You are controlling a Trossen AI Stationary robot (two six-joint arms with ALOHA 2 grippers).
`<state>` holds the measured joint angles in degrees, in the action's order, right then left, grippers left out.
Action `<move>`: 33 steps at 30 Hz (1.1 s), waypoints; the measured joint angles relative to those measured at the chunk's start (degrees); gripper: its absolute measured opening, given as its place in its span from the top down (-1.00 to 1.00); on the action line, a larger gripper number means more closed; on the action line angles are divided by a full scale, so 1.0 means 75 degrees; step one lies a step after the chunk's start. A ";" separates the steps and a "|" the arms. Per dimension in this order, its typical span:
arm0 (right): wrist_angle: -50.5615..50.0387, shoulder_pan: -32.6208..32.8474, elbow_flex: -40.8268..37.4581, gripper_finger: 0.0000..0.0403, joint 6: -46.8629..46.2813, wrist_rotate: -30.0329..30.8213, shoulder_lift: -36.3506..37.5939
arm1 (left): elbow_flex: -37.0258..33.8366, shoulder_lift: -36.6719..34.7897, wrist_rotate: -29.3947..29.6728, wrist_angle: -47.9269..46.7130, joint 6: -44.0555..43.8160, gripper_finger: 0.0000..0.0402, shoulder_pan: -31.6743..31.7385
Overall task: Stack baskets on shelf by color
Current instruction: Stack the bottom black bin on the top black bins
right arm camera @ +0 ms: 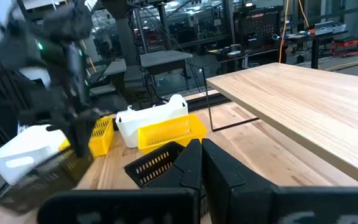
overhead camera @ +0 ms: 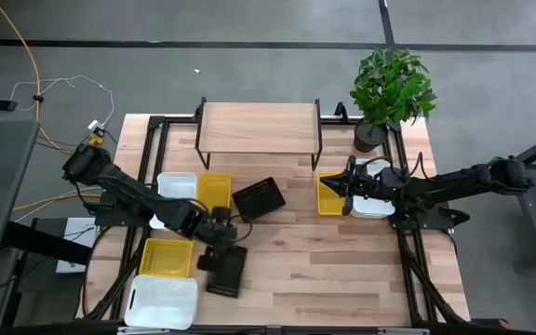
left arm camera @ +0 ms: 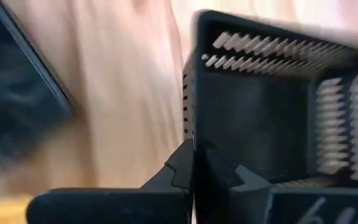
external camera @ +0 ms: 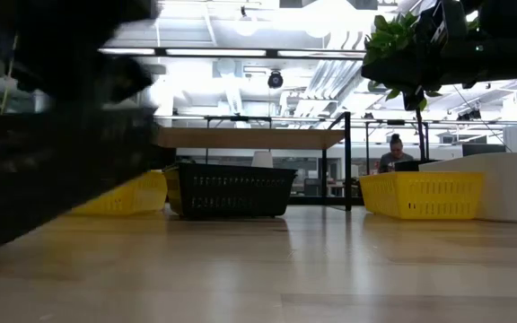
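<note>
End effector on my left (overhead camera: 220, 249) was clamped on the wall of a black basket (overhead camera: 228, 270) near the surface's front edge. I judged a level lift toward the empty shelf (overhead camera: 258, 127) best. My right end effector (overhead camera: 341, 183) hovered shut over a yellow basket (overhead camera: 328, 194).

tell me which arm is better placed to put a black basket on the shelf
Left. Its hand is shut on the rim of a black basket, while the right hand hangs empty over the yellow basket; the shelf is bare.
</note>
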<state>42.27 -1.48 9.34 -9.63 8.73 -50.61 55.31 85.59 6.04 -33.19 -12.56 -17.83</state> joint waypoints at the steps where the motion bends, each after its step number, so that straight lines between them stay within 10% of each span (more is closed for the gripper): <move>1: 0.0001 0.0000 0.0000 1.00 0.0001 0.0000 0.0000 | 0.0186 -0.0099 0.0170 -0.0124 0.0156 0.98 0.0052; 6: 0.0027 0.0000 0.0006 1.00 0.0000 -0.0001 -0.0059 | 0.0807 -0.0617 0.2646 0.0336 0.0099 0.99 0.0311; 12: -0.0072 0.0003 0.0009 1.00 -0.0093 0.0029 -0.0112 | 0.0228 -0.1317 0.6317 0.1180 -0.2645 1.00 0.0603; 23: -0.0124 0.0003 0.0006 1.00 -0.0126 0.0237 -0.0198 | -0.2245 -0.1326 0.6726 0.2479 -0.9004 1.00 0.0221; 33: -0.0068 0.0003 0.0006 1.00 -0.0566 0.0297 -0.0198 | -0.2552 0.0223 0.7749 0.5664 -0.9201 1.00 -0.0145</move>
<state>41.76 -1.45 9.39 -13.87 10.96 -52.10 36.17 87.26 64.16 9.29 -81.57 -18.91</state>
